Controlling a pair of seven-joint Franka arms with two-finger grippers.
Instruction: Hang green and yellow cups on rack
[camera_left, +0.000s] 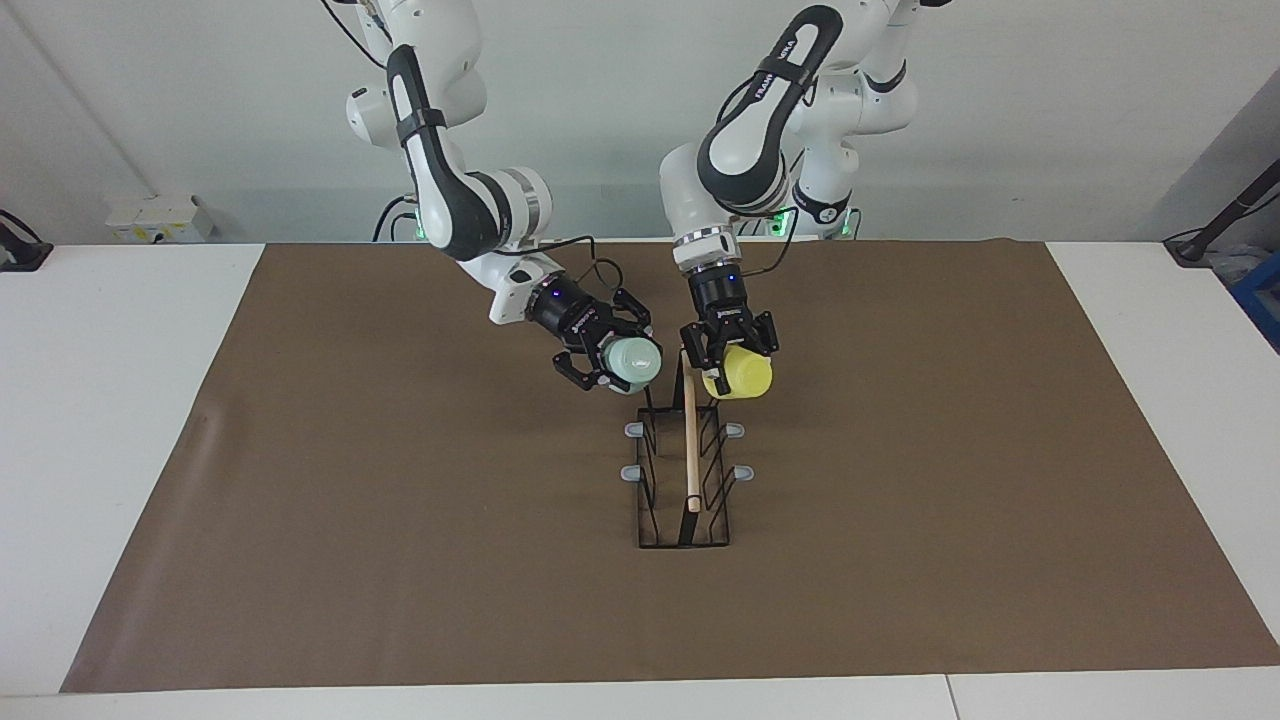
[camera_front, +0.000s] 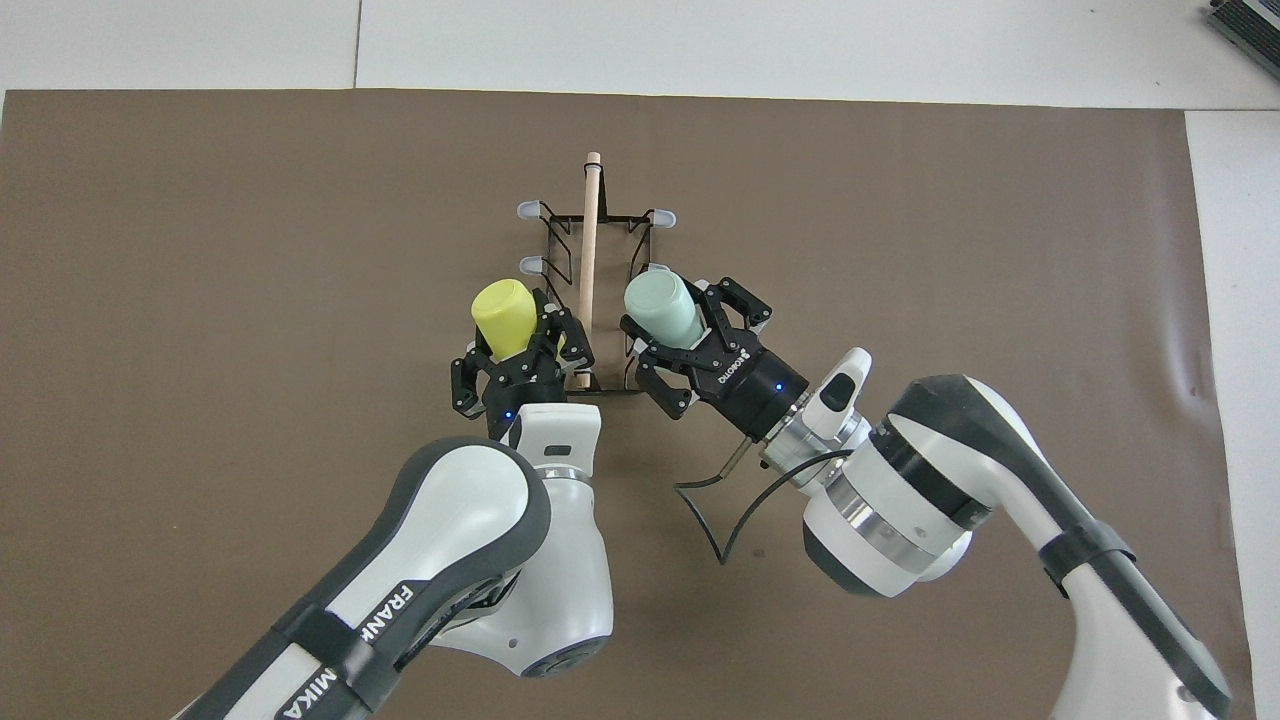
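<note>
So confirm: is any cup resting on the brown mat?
No, the pale green plastic cup and bright yellow plastic cup are both held up beside the black wire rack.

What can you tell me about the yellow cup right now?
The yellow cup is a small, bright yellow, handleless tapered cup that looks like plastic. It is tilted, its closed base pointing up and away from the robots. The left gripper grips it near the rim, off the table, beside the rack at its end nearest the robots, on the left arm's side of the wooden rod. Whether it already sits on a peg cannot be told.

brown mat (camera_left: 400, 560) | covers white table (camera_left: 110, 420) | flat
</note>
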